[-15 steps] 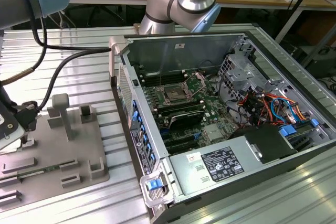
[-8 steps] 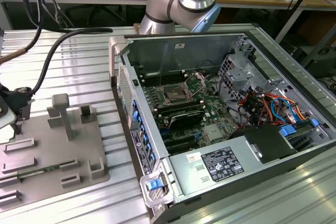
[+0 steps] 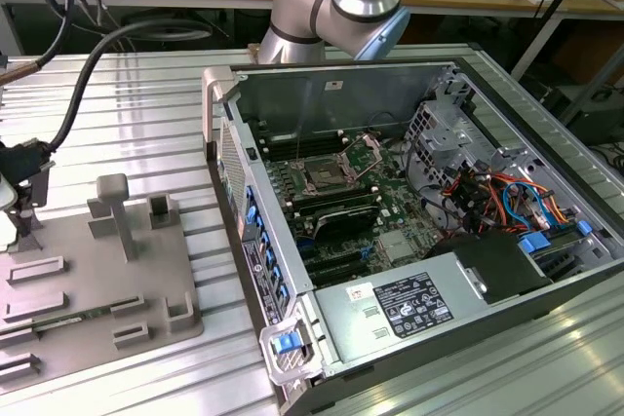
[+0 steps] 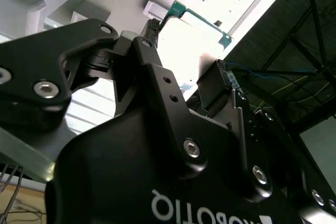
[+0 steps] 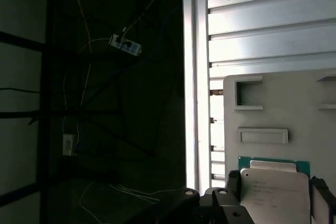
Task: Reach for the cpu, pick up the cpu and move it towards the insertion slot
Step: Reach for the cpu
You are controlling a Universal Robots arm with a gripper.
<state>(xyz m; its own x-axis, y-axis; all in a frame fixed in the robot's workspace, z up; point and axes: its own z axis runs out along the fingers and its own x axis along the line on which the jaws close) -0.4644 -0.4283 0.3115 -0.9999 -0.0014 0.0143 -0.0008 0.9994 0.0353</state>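
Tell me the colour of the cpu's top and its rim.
The cpu has a silvery-white top and a green rim, best seen in the first wrist view.

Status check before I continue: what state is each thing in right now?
cpu: held between the fingers, at the tray.
gripper: shut on the cpu.
slot: empty, dark centre exposed.
case: side open.
tray: lying flat beside the case.

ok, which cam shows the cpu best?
First wrist view: the cpu shows its silvery top face-on, with a green edge, against the grey tray. Second wrist view catches a glare-washed green edge of it. Exterior view: can't tell whether the cpu shows.
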